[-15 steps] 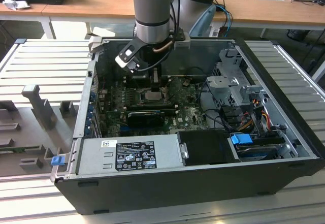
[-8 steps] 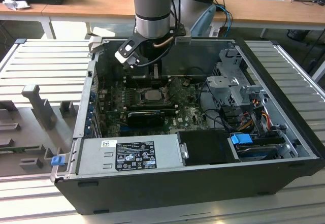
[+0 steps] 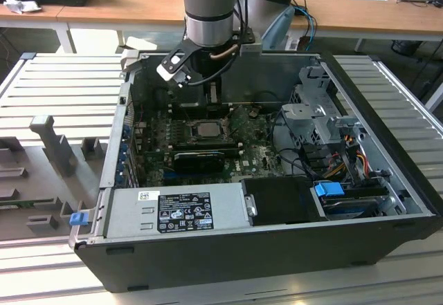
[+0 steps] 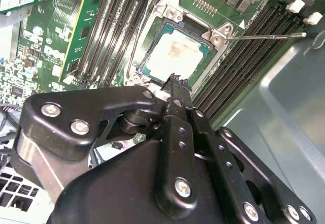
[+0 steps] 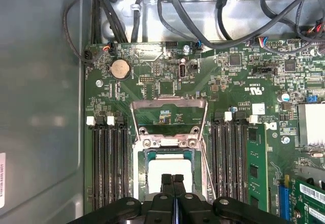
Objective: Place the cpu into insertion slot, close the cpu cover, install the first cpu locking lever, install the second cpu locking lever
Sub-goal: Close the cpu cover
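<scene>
The cpu [image 5: 169, 167] lies flat in the insertion slot [image 5: 142, 169], pale and square inside the dark socket frame; it also shows as cpu [image 4: 175, 55] and cpu [image 3: 205, 129]. The cpu cover [image 5: 169, 105] stands swung open behind the socket, with green board visible through its window. A thin wire locking lever [image 4: 264, 35] sticks out free from the socket's corner. My gripper [image 5: 173, 179] hangs just above the cpu's near edge, its black fingers pressed together and holding nothing. Its tip, the gripper [image 4: 175, 80], overlaps the chip's edge.
Long black memory slots [image 5: 109, 163] flank the socket on both sides. Black cables [image 5: 167, 16] run along the case wall beyond the board. In the exterior view, a drive cage [image 3: 322, 115] and a power supply [image 3: 180, 209] fill the open case's right and front.
</scene>
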